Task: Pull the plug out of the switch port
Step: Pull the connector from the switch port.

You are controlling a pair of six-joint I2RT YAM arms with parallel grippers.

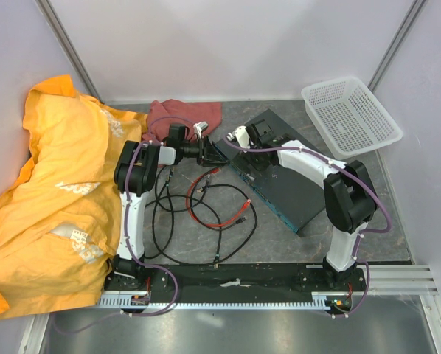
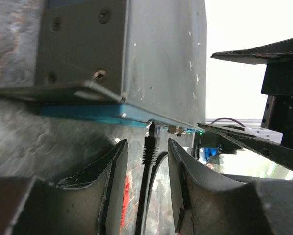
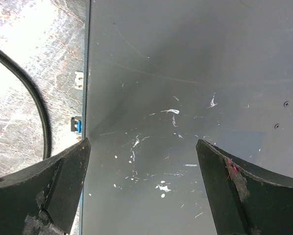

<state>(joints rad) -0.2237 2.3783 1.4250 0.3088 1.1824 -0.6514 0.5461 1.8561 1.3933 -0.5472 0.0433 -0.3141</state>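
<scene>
Switch (image 1: 288, 193) on grey mottled tbl (image 1: 279, 247), white walls (image 1: 228, 44)

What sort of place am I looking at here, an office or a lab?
Probably a robot test booth: plain white walls enclose a table where a left arm and right arm reach a switch.

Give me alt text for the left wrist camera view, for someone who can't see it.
A black plug sits in a port on the teal edge of the switch, between the open fingers of the left end effector, which flank it without touching. Its cable runs down out of frame.
</scene>
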